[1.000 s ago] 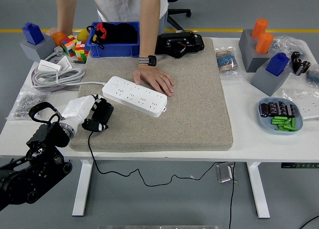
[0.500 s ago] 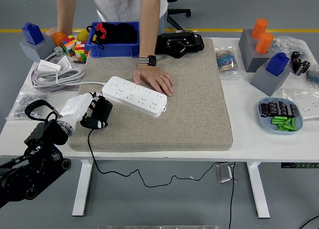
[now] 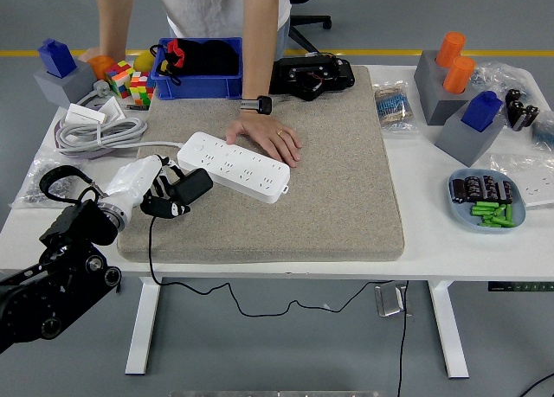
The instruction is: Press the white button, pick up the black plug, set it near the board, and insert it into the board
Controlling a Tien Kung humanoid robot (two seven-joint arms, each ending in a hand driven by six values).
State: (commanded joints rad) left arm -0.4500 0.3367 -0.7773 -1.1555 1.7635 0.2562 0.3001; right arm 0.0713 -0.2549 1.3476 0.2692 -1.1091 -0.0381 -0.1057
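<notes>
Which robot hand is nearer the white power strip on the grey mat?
Left. The left hand grips the black plug just beside the near-left end of the white power strip. The right hand is out of view.

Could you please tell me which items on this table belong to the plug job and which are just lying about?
Job items:
white power strip
black plug with cable, held by the left hand
person's hand on the strip

Lying about:
blue plastic bin
colourful puzzle cubes
orange cylinders
oval dish of green parts
</notes>
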